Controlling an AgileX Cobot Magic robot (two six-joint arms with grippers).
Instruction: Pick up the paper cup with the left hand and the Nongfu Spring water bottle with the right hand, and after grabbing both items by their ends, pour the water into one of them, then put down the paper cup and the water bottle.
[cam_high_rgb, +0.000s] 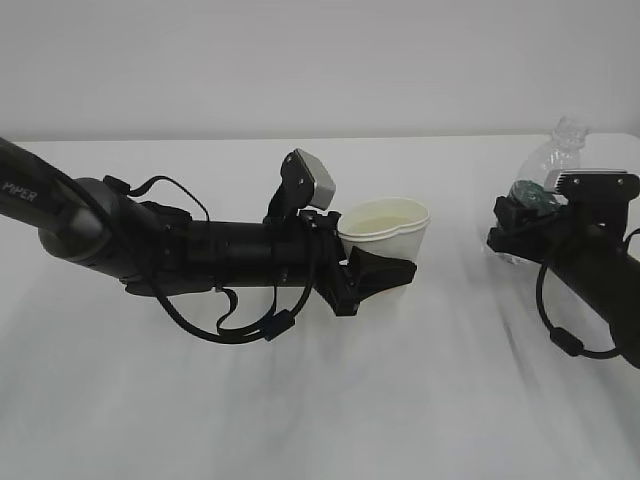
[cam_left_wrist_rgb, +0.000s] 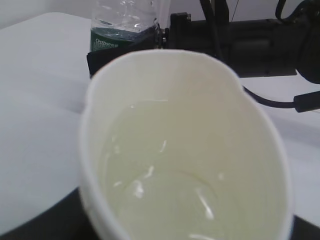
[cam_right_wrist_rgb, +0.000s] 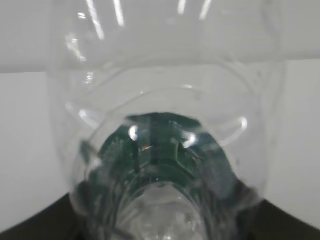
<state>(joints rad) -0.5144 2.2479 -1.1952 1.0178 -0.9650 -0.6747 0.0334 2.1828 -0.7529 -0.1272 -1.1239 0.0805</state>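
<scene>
The left hand (cam_high_rgb: 385, 272) clasped the paper cup (cam_high_rgb: 388, 232) between its fingers, upright, liquid showing inside. Well apart to its right, the right hand (cam_high_rgb: 520, 222) gripped the water bottle (cam_high_rgb: 548, 170) at the label, long axis upright, neck above the jaws. Any set-down looked to lie straight below each pincer, on the table (cam_high_rgb: 320, 420).

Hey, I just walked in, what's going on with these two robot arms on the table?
The left hand is gripping the paper cup, which stands upright with liquid inside. Off to the right and well apart from it, the right hand is closed around the water bottle, upright with its neck up. Both sit low over the white table; whether either touches it isn't clear.
</scene>
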